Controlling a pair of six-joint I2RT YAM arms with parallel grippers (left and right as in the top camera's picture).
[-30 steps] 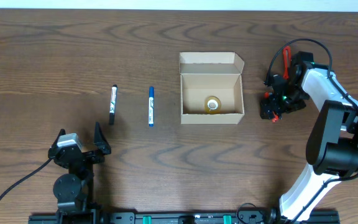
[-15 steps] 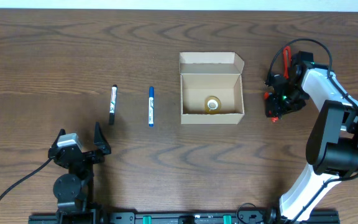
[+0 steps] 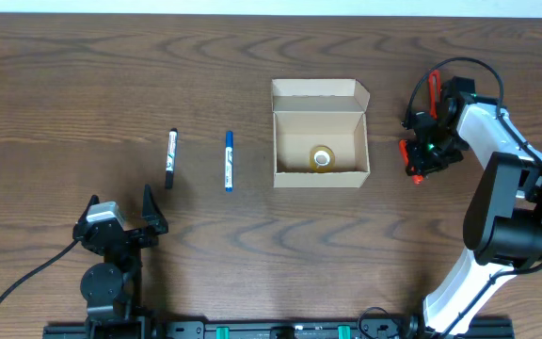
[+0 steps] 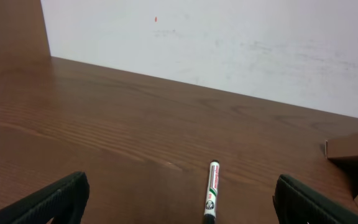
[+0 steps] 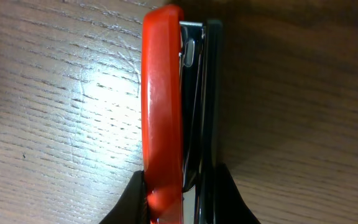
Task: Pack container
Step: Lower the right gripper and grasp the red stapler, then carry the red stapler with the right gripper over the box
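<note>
The box [image 3: 320,135] stands about in the middle of the table [image 3: 64,85], a little toward 12 o'clock. Its lid [image 3: 314,89] is open and folded back on the 12 o'clock side. Inside the box, near the wall at 6 o'clock, lies 1 small round yellowish roll [image 3: 322,158].

At 3 o'clock from the box, close to it but not touching, is the right gripper [image 3: 416,158]. In the right wrist view its 2 fingers [image 5: 131,198] press on both sides of a stapler [image 5: 163,106] with a red top and a black base, so this gripper is clamped on the stapler. The stapler rests on the table.

At 9 o'clock from the box lie 2 markers, both pointing from 12 to 6 o'clock. The blue marker [image 3: 229,161] is nearer to the box, and the black marker [image 3: 170,158] is farther out, apart from it.

The left gripper [image 3: 122,212] is at 8 o'clock from the box, well apart from it, near the 6 o'clock edge. Its fingers [image 4: 58,200] stand wide apart and hold nothing.
</note>
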